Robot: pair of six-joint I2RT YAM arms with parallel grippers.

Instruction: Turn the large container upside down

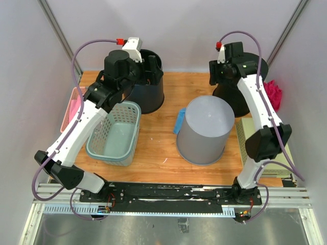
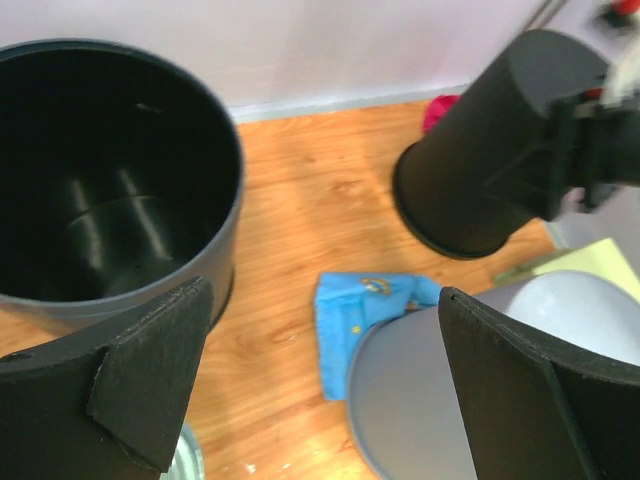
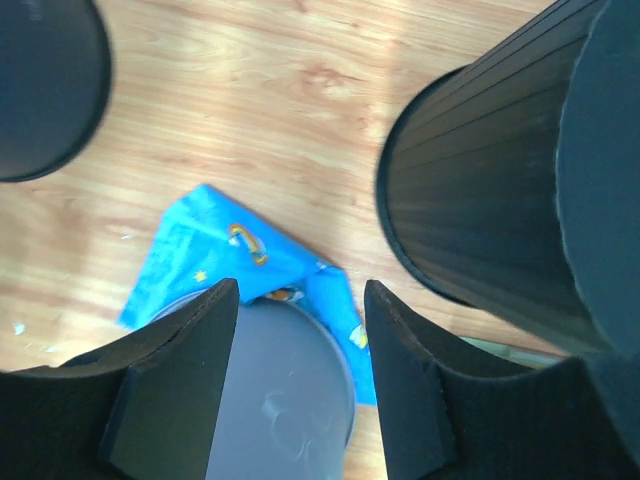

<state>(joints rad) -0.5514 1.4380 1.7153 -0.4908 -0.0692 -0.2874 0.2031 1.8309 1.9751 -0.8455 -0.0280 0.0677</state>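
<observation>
The large grey container (image 1: 207, 130) stands bottom up in the middle of the table, on the edge of a blue cloth (image 1: 179, 120). It also shows in the left wrist view (image 2: 400, 410) and the right wrist view (image 3: 280, 400). My left gripper (image 1: 148, 70) is open and empty beside the rim of an upright black bucket (image 1: 149, 89), behind and left of the grey container; in its own view the gripper (image 2: 322, 300) hangs between the bucket and the grey container. My right gripper (image 1: 219, 76) is open and empty beside an upside-down black container (image 1: 242, 89); in its own view it (image 3: 300, 290) is above the grey container's back edge.
A green mesh basket (image 1: 115, 132) sits at the left with a pink tray (image 1: 71, 109) beside it. A pink cloth (image 1: 272, 93) and a pale green upturned basket lie at the right. The blue cloth (image 2: 365, 305) lies between the black bucket (image 2: 100, 200) and the grey container.
</observation>
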